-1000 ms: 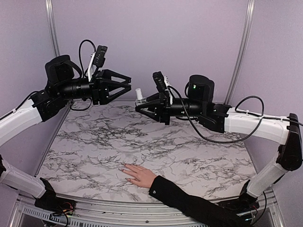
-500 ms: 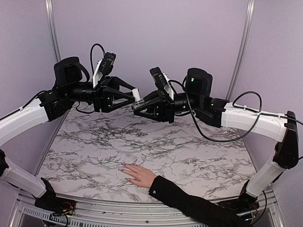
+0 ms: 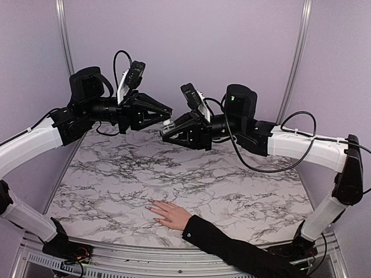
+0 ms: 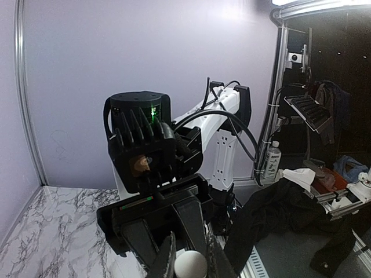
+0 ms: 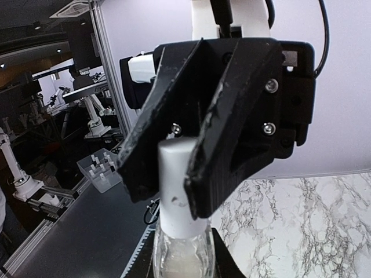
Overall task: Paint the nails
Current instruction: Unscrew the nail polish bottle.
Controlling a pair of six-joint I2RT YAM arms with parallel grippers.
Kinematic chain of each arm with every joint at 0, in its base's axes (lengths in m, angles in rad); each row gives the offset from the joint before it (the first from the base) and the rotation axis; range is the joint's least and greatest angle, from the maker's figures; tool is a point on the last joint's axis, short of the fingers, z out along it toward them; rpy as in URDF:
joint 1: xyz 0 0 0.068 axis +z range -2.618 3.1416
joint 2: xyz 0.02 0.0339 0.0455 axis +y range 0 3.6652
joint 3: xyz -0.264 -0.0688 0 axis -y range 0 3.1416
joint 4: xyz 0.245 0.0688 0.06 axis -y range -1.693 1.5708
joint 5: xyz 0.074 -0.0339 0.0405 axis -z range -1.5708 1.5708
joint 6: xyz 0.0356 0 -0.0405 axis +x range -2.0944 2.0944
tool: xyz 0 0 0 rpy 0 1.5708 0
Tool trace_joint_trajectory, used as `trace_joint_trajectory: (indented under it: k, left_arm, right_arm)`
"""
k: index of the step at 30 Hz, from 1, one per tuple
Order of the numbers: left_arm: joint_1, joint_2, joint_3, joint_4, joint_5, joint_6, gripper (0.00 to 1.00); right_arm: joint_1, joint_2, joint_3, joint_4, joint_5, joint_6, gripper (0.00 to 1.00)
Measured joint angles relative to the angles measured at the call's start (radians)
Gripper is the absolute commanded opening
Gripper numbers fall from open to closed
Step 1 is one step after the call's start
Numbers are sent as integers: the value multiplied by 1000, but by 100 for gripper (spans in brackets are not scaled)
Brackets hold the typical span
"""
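Nails [image 3: 149, 204] well apart from left gripper [image 3: 168, 117]

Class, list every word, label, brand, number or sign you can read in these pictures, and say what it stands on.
None readable.
The small bottle and its white cap bear no visible print.
The far bottle in the left wrist view is too small to read.

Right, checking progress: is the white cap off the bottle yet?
No, the right wrist view shows the white cap seated on the bottle, left gripper clamped around it.
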Motion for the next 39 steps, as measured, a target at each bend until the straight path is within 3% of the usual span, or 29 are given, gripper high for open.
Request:
trace_joint_trajectory:
  k: [12,23,39]
  left_arm:
    - [-13,5,6,1,-250,-39,0]
    - [-48,89,69,2,-628,-90,0]
    - [-116,238,181,-2,-1177,-109,0]
  right_arm:
    - [-13,-18,1,-39,212,-61,0]
    - [-9,-20,39,-148,637,-163,0]
    - [82,166,231,-209,1277,-202,0]
